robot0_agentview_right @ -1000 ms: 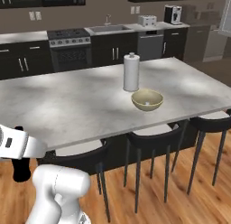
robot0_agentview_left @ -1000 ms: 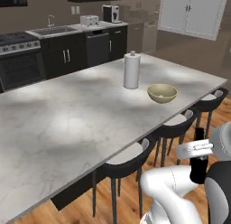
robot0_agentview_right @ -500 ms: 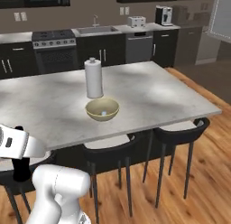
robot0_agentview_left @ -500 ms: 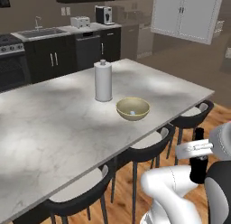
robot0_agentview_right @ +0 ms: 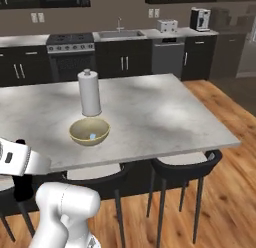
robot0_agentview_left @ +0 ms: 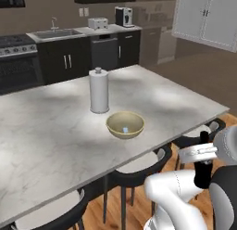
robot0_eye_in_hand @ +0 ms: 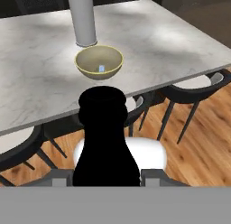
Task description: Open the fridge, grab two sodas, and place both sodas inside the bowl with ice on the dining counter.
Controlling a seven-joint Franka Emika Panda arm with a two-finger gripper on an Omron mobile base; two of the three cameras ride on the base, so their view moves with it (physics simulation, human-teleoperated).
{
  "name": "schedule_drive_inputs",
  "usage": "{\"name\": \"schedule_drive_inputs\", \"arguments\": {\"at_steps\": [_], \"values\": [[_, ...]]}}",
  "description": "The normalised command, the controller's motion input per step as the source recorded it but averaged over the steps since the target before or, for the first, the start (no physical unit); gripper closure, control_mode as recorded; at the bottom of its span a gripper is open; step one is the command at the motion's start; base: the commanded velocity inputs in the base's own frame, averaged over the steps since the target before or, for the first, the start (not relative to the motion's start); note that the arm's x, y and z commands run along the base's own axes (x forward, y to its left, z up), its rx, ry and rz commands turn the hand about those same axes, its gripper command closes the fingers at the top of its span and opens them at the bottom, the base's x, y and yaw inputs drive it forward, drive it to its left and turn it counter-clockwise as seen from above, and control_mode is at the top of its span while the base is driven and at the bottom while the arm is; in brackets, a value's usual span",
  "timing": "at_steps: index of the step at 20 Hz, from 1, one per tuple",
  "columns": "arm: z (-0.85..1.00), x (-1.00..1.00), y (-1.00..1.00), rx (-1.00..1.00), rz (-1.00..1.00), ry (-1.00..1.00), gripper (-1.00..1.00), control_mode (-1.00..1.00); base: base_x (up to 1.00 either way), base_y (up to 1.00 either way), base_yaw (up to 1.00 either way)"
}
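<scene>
Left base view: the bowl (robot0_agentview_left: 125, 124) sits on the dining counter (robot0_agentview_left: 55, 136), set back a little from the edge that faces the robot and just in front of the upright paper towel roll (robot0_agentview_left: 99, 91). One pale blue ice cube shows in its darker inside. Low at the right, beside the arm's white links, a dark bottle (robot0_agentview_left: 202, 165) stands upright in the gripper (robot0_agentview_left: 202, 155); it looks like the nearly black soda, though it is small and partly covered here. It hangs off the counter, over the stools (robot0_agentview_left: 134, 171), its top above the level of the slab.

Right base view: the bowl (robot0_agentview_right: 89, 131) again lies near the counter's front edge, the towel roll (robot0_agentview_right: 90, 93) close behind it. At the lower left the dark bottle (robot0_agentview_right: 21, 178) hangs under the white hand, outside the counter edge and lower than the bowl.

Hand view: the black bottle (robot0_eye_in_hand: 106, 139) rises in the middle with its long axis upright, and the gripper (robot0_eye_in_hand: 106, 177) is clamped on its upper body, a finger on either side. The bowl (robot0_eye_in_hand: 99, 62) lies straight ahead beyond the bottle's cap, across the counter's edge. In my judgement the coming move turns on that: the soda must go forward and up over the rim before release.
</scene>
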Motion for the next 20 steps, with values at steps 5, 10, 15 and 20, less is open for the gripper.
{"name": "schedule_drive_inputs", "arguments": {"at_steps": [5,10,15,20], "values": [[0.0,0.0,0.0,0.0,0.0,0.0,1.0,1.0,0.74,-0.1,0.4],[0.0,0.0,0.0,0.0,0.0,0.0,1.0,1.0,0.84,0.0,0.43],[0.0,0.0,0.0,0.0,0.0,0.0,1.0,1.0,0.93,-0.02,0.44],[0.0,0.8,-0.08,0.02,0.27,0.14,1.0,-1.0,0.2,-0.02,0.08]]}}
